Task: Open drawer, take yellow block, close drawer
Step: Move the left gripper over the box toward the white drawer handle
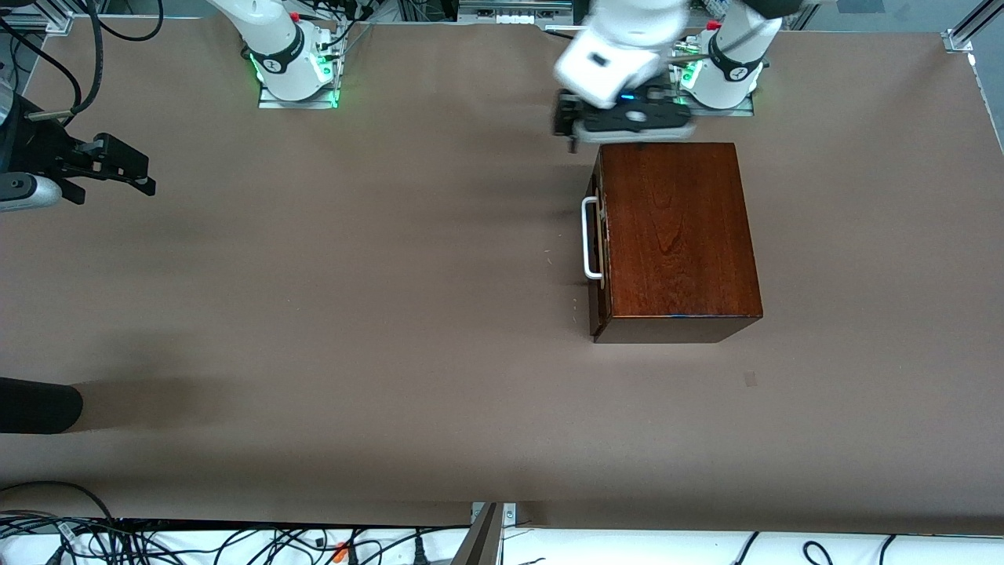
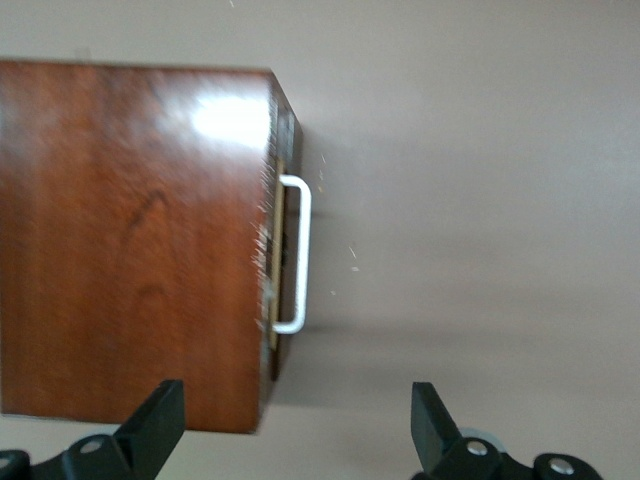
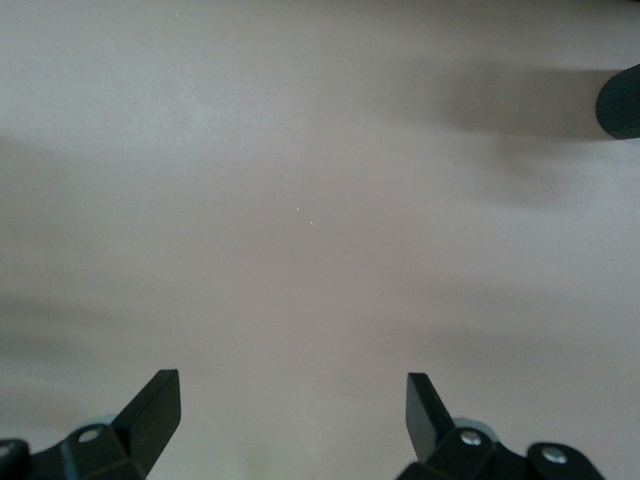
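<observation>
There is one wooden box [image 1: 678, 235] on the brown table [image 1: 353, 314], and it sits toward the left arm's end. It is dark reddish brown and shiny on top. The box has one drawer [image 1: 599, 243], and the drawer is pushed in, shut. On the drawer's dark front there is one white bar handle [image 1: 590, 238], shaped like a U, and it points toward the right arm's end of the table. I can see no yellow block anywhere, so I cannot tell where it is. There are two robot arms. The left gripper [image 1: 566, 132] hangs in the air by the box's edge closest to the robot bases, just off the corner on the handle side. Its two black fingers [image 2: 155, 425] are spread wide apart with nothing between them; in the left wrist view the handle [image 2: 296, 255] and the box [image 2: 130, 240] show below them. The right gripper [image 1: 118, 169] waits far off at the right arm's end of the table, up over bare table. Its two fingers [image 3: 150, 410] are spread wide too, and they hold nothing. One dark round thing [image 1: 35, 404] pokes in at the table's edge at the right arm's end, nearer to the front camera than the right gripper. I cannot tell what it is.
</observation>
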Tool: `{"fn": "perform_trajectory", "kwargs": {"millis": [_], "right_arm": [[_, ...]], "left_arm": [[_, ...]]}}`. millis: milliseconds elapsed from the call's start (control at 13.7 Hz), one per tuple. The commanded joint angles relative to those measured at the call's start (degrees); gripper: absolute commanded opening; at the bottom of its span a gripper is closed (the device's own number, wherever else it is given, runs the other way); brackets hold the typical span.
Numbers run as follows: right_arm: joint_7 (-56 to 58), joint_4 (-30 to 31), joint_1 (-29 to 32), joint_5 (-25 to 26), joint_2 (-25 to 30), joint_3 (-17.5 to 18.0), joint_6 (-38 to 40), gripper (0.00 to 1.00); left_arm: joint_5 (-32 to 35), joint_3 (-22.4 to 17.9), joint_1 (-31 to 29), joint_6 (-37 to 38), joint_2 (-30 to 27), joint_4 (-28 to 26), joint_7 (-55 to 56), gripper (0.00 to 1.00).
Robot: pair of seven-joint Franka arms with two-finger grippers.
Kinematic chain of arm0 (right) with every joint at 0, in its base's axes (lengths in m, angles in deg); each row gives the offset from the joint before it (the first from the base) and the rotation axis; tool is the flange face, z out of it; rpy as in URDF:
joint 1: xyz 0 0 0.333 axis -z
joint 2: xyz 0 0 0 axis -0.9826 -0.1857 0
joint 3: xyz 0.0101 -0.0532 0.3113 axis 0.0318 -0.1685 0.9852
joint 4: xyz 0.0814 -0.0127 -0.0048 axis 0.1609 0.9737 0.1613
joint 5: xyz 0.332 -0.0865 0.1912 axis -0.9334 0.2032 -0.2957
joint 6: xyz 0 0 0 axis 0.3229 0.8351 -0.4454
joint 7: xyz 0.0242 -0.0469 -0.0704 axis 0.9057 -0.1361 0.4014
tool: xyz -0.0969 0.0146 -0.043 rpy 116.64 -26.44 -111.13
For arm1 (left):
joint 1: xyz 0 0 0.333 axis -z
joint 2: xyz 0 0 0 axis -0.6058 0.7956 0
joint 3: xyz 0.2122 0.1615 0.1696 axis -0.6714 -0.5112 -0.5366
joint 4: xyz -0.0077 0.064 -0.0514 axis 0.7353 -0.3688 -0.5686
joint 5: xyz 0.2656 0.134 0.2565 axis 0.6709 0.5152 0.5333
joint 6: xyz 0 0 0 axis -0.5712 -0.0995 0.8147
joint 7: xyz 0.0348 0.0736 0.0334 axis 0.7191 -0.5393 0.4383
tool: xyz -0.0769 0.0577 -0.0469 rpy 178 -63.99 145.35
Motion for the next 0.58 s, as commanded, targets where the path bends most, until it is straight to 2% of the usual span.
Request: {"fn": "perform_trajectory", "kwargs": {"millis": [0, 146, 510], "right_arm": [[-0.3, 0.0, 0.2, 0.8, 0.4, 0.2, -0.3, 1.00], [-0.3, 0.0, 0.2, 0.8, 0.4, 0.2, -0.3, 1.00], [-0.3, 0.0, 0.2, 0.8, 0.4, 0.3, -0.3, 1.00]], "left_arm": [[3.6, -0.3, 3.9, 0.8, 4.6, 3.1, 4.6, 1.00], [4.0, -0.3, 4.5, 0.4, 6.7, 3.1, 6.2, 1.00], [11.1, -0.6, 6.2, -2.5, 13.5, 2.9, 8.6, 1.00]]}}
